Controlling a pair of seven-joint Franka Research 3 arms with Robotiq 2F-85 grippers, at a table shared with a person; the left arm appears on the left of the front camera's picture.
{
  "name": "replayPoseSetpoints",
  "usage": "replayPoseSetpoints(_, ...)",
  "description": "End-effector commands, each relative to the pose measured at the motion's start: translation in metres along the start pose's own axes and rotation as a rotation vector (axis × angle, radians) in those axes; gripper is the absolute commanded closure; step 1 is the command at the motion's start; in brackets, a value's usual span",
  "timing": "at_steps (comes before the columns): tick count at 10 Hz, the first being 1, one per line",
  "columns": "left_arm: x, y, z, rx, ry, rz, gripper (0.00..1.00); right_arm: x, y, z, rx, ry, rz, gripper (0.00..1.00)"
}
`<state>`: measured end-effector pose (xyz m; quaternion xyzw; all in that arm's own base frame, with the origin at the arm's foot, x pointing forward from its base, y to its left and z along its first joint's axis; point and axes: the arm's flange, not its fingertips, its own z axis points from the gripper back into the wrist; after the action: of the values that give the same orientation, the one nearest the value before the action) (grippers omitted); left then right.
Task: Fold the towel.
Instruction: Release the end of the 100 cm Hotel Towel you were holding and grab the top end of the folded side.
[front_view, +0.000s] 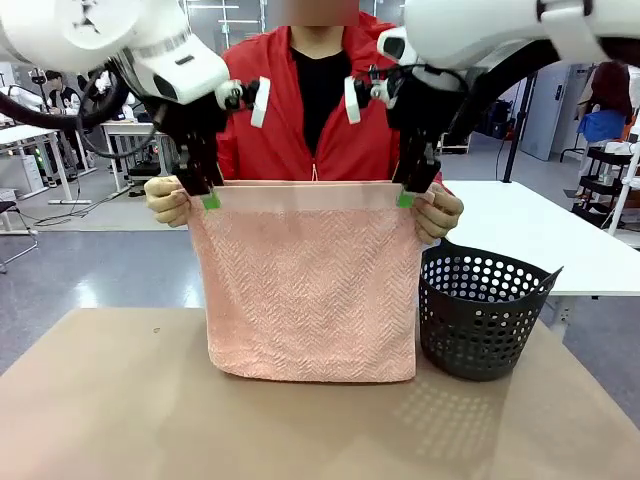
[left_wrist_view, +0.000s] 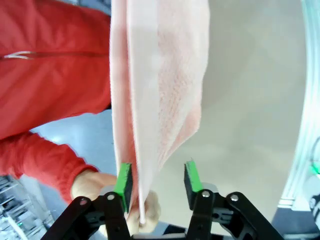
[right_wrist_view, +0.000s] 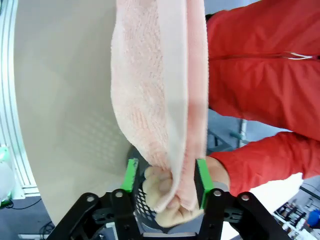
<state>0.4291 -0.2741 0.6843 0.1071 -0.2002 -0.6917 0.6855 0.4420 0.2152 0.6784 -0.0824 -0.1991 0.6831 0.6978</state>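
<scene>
Held up by top corners in person's hands (front_view: 166, 201), towel (front_view: 305, 290) hanging, bottom touching table (front_view: 100, 400), likely offered for handover. Straddling top edge: left gripper (front_view: 210, 198), right gripper (front_view: 405, 197), both spread, not yet clamped.

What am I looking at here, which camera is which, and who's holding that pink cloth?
Two white robot arms face a person across a table. The wide picture looks from between the arms; the other two look along each arm's own green-tipped fingers. The person's hands hold the towel up by its top corners, its lower edge at the table. The left fingers and right fingers stand open around that top edge, not clamped. A dark basket stands beside the towel.
</scene>
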Motion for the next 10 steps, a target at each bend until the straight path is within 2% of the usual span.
replayPoseSetpoints(1,-0.004,-0.019,0.014,0.126,0.007,-0.006,0.24,-0.007,0.018,0.01,-0.115,0.009,-0.005,0.0)
replayPoseSetpoints(2,-0.005,-0.024,0.02,0.161,0.012,-0.008,0.15,-0.006,0.023,0.016,-0.14,-0.001,0.012,0.0)
replayPoseSetpoints(3,-0.006,-0.031,0.025,0.174,0.01,-0.019,0.0,-0.004,0.029,0.018,-0.177,0.015,0.028,0.0)
replayPoseSetpoints(5,-0.006,-0.031,0.026,0.178,0.006,-0.021,0.0,-0.002,0.031,0.021,-0.193,0.0,0.041,0.0)
replayPoseSetpoints(9,-0.002,-0.016,0.022,0.151,-0.009,-0.017,0.0,0.003,0.014,0.012,-0.14,-0.003,0.028,0.0)
replayPoseSetpoints(10,0.001,-0.007,0.018,0.107,-0.013,-0.023,0.0,0.005,0.007,0.009,-0.117,0.008,0.021,0.0)
